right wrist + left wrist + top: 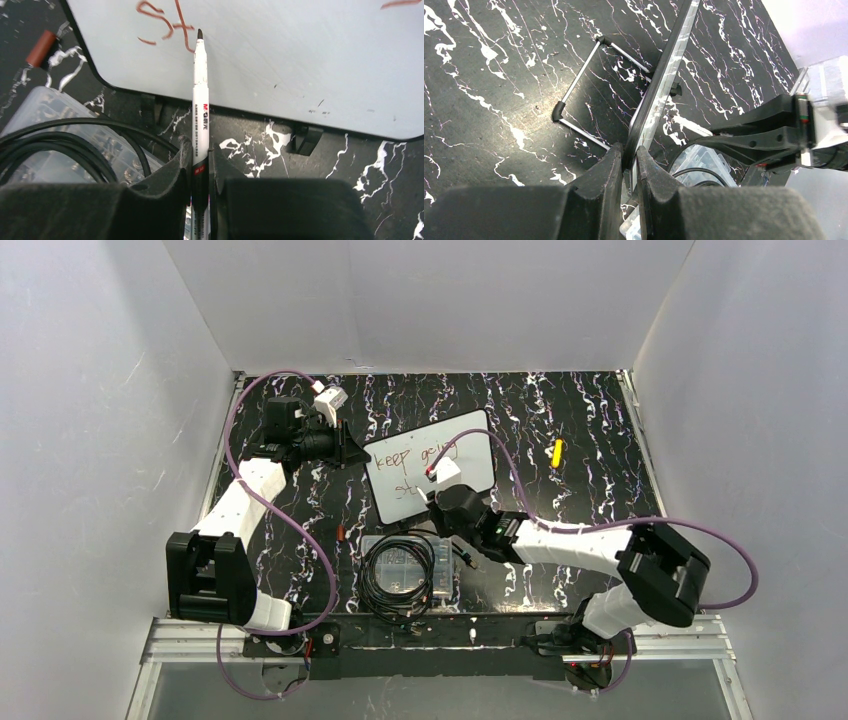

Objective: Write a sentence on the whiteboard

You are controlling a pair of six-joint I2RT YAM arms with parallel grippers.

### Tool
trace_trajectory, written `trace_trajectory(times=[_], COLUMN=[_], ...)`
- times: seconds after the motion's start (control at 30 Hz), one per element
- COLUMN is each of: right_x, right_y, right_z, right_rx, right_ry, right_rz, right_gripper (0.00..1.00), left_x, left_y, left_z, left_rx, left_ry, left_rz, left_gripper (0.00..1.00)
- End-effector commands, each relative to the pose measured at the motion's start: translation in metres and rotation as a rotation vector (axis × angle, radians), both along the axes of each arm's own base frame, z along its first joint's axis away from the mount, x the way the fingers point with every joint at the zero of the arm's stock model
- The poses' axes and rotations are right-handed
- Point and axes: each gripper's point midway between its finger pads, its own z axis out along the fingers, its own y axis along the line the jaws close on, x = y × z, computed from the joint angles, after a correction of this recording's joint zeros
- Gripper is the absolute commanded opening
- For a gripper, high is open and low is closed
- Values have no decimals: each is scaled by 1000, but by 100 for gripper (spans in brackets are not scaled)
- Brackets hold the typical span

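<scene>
The whiteboard [470,455] stands tilted on the dark marbled table, seen edge-on as whiteboard [664,80] in the left wrist view. My left gripper [350,452] [629,155] is shut on its left rim. The sentence [415,455] reads "keep going" on the upper line, and the reddish letters "st" [167,22] sit below. My right gripper [440,488] [200,150] is shut on a white marker [201,90]. The marker's dark tip is just right of the "t"; I cannot tell whether it touches the board.
A clear plastic box [440,575] with coiled black cable lies just in front of the board, under the right arm. A brown marker cap [341,533] [40,48] lies left of it. A yellow object [557,452] lies right of the board. White walls enclose the table.
</scene>
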Motion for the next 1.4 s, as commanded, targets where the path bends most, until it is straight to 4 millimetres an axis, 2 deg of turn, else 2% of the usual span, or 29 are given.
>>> trace_trajectory(times=[0.0,0.3,0.73,1.07,1.37], right_x=[9,17,25,23,14], right_y=[9,17,14,-3,-2], right_z=[36,26,15,5,-11], right_rx=[92,34,-15,-36,-54], right_ry=[-95,-83,-67,-42,8], right_rz=[16,11,-34,-87,-48], right_gripper=[1,1,1,1,1], left_x=[8,8,8,7,7], left_y=[1,1,0,1,1], left_z=[30,29,30,30,30], left_rx=[-16,-17,-18,-18,-18], left_ry=[-92,-92,-92,-92,-93], left_rz=[-1,-2,-4,-3,-4], left_gripper=[0,0,0,0,0])
